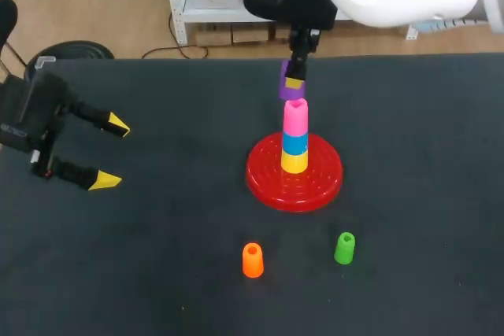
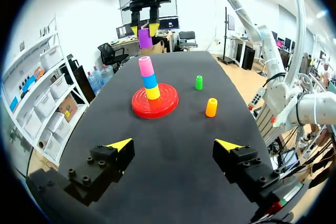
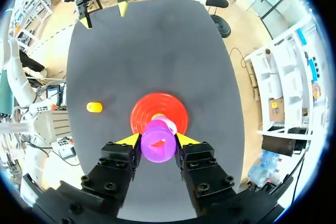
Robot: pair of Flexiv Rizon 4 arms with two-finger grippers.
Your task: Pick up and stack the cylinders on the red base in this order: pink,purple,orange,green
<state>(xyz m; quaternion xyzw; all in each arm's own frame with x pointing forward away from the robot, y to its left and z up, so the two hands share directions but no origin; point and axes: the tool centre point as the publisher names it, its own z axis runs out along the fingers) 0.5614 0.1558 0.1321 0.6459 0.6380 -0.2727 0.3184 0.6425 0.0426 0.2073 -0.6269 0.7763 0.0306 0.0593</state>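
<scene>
**Purple cylinder (image 3: 158, 142) pinched in the right gripper (image 3: 157, 138), hanging just above the pink cylinder (image 1: 295, 117) that tops the stack.**
It looks light, hard and smooth, so probably slippery, and gripping it across the sides seems right. The red base (image 1: 323, 179) sits mid-table. The left gripper (image 1: 111, 153) gapes empty near the left edge.

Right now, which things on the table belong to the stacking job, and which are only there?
Job: red base, pink cylinder, purple cylinder in the right gripper, orange cylinder, green cylinder.
Not named in it: blue cylinder, yellow cylinder, both under the pink one.
</scene>
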